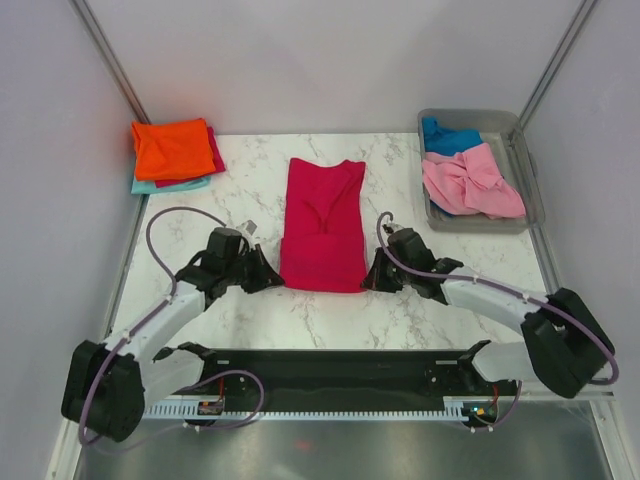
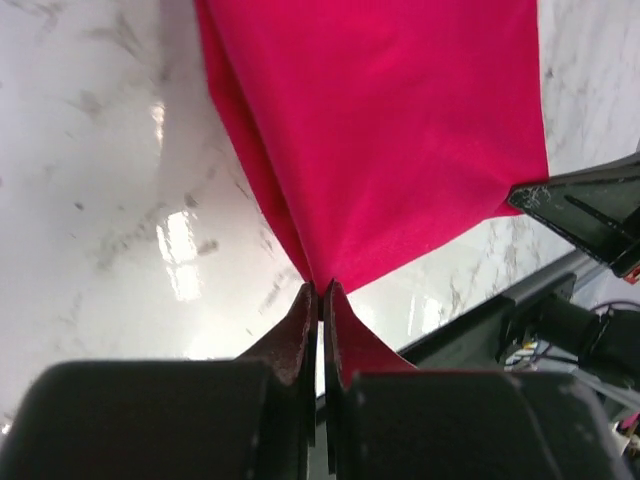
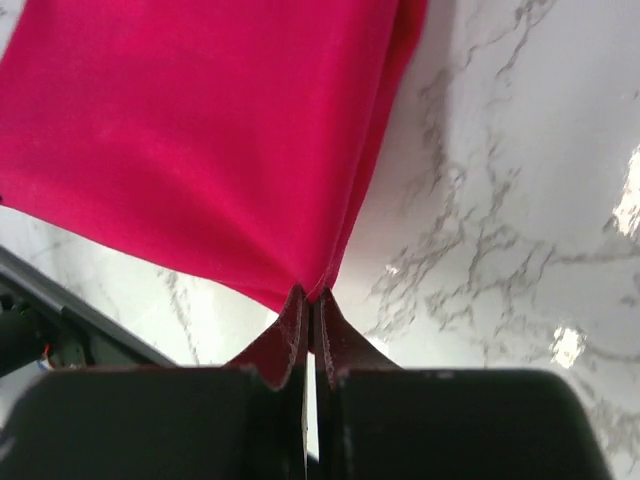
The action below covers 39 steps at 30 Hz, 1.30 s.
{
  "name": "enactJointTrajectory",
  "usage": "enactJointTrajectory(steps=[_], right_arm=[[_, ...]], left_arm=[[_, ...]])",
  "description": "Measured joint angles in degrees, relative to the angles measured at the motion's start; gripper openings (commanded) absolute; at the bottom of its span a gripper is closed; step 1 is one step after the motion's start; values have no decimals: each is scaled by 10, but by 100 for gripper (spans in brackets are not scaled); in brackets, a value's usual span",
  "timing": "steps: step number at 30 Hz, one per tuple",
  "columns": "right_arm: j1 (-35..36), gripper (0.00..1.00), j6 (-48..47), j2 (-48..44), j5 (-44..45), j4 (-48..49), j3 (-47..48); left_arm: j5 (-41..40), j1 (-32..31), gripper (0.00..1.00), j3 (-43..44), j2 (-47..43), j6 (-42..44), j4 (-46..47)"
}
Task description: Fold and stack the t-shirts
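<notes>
The red shirt [image 1: 323, 225] lies flat in the middle of the marble table [image 1: 240, 185], folded into a long narrow strip with the collar at the far end. The left gripper [image 1: 274, 281] is closed on its near left corner. The right gripper [image 1: 368, 281] is closed on its near right corner. Both wrist views show the cloth pinched between the fingers.

At the far left corner lies a folded orange shirt [image 1: 172, 148], with a teal shirt [image 1: 165, 186] showing under it. The grey tub [image 1: 480, 117] on the right holds a pink shirt [image 1: 475, 180] and a blue shirt [image 1: 450, 135].

Marble table [image 1: 250, 175]: crimson t-shirt [image 1: 322, 225] centre, folded stack [image 1: 175, 152] left, tub [image 1: 529, 170] right
</notes>
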Motion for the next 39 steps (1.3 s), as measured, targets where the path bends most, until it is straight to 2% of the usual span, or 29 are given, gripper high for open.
enactJointTrajectory(steps=[8,13,17,22,27,31,39], right_arm=[[99,0,61,-166,40,-111,-17],[194,0,127,-237,82,-170,-31],[262,0,169,-246,144,-232,-11],[294,0,172,-218,268,-330,110],[285,0,134,-157,367,-355,228],[240,0,88,-87,395,-369,291],[141,0,8,1,374,-353,333]], left_arm=[[-25,-150,2,0,-181,-54,-125],[-29,-182,2,11,-263,-73,-218],[-42,-184,2,47,-276,-73,-290],[-69,-184,2,134,-238,-54,-337],[-106,-182,2,238,-145,-16,-349],[-117,-156,2,303,-74,15,-349],[-72,-36,2,381,57,74,-329]])
